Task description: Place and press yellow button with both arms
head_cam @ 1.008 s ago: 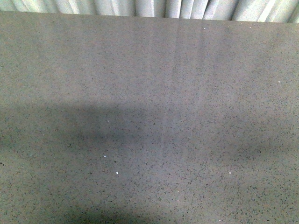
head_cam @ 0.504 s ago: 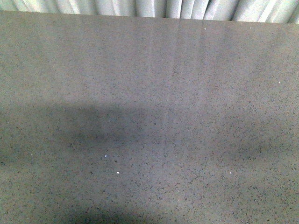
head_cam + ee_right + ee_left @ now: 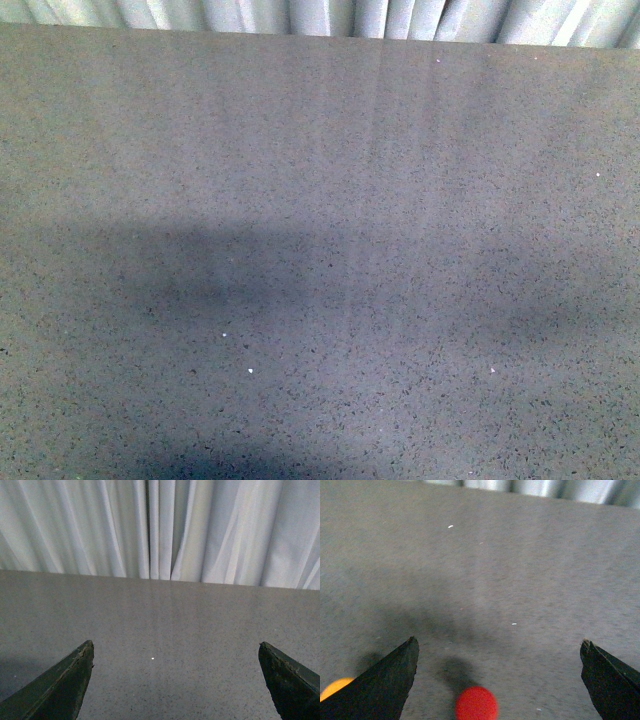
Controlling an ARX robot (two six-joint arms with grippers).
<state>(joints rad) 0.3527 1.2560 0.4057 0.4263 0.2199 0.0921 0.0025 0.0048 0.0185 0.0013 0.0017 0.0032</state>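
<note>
In the left wrist view a round yellow-orange cap, the yellow button (image 3: pixel 335 687), shows at the picture's edge, partly hidden behind one black finger (image 3: pixel 385 685). Only its blurred cap shows. My left gripper (image 3: pixel 498 642) is open and empty above the grey table (image 3: pixel 520 570), and the button lies outside its jaws. My right gripper (image 3: pixel 176 644) is open and empty over bare table (image 3: pixel 165 615), with no button in its view. Neither arm nor the button shows in the front view.
A red round cap (image 3: pixel 476 703) lies on the table between the left gripper's fingers, close to the camera. White curtains (image 3: pixel 160 530) hang behind the table's far edge (image 3: pixel 320 38). The front view shows grey speckled tabletop (image 3: pixel 320 250) with soft shadows.
</note>
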